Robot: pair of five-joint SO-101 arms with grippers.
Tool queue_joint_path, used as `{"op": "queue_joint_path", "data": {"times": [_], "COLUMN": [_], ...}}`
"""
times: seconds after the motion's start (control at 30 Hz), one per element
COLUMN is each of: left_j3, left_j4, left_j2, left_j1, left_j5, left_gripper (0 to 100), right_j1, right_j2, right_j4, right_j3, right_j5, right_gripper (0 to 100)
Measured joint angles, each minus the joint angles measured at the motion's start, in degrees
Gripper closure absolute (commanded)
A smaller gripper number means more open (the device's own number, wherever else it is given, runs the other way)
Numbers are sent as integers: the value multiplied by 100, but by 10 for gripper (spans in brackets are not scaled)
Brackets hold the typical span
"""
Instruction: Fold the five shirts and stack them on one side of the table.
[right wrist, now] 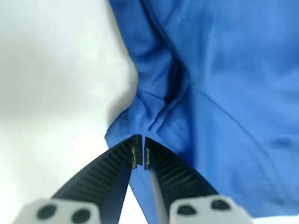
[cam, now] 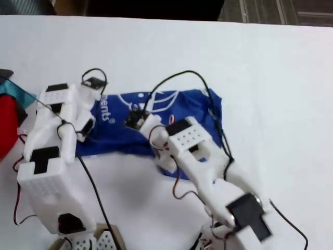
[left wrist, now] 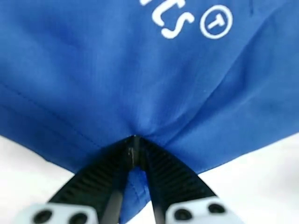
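A blue shirt (cam: 156, 112) with white print lies folded across the middle of the white table (cam: 270, 78). My left gripper (left wrist: 134, 148) is shut on the shirt's (left wrist: 140, 70) near edge, pinching a fold of cloth. In the high view the left arm (cam: 57, 135) stands over the shirt's left end. My right gripper (right wrist: 139, 150) is shut on a hem corner of the shirt (right wrist: 224, 93), and the right arm (cam: 192, 146) stands over the shirt's near right part.
A red garment (cam: 6, 125) and a teal one (cam: 14, 89) lie at the table's left edge. Black cables (cam: 177, 78) arch over the shirt. The far and right parts of the table are bare white.
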Motion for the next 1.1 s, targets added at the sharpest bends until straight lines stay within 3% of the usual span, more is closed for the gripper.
{"op": "queue_joint_path", "data": {"times": [0.23, 0.4, 0.67, 1.1], "left_j3": [0, 0, 0, 0], "left_j4": [0, 0, 0, 0], "left_j2": [0, 0, 0, 0], "left_j1": [0, 0, 0, 0], "left_j5": [0, 0, 0, 0], "left_gripper": [973, 973, 973, 973], "right_j1": [-273, -246, -26, 299], "right_j2": [-703, -642, 448, 642], "right_j4": [369, -281, -703, -897], "right_j3": [62, 308, 316, 316], "right_j5": [0, -53, -53, 229], "right_gripper": [976, 869, 921, 921]}}
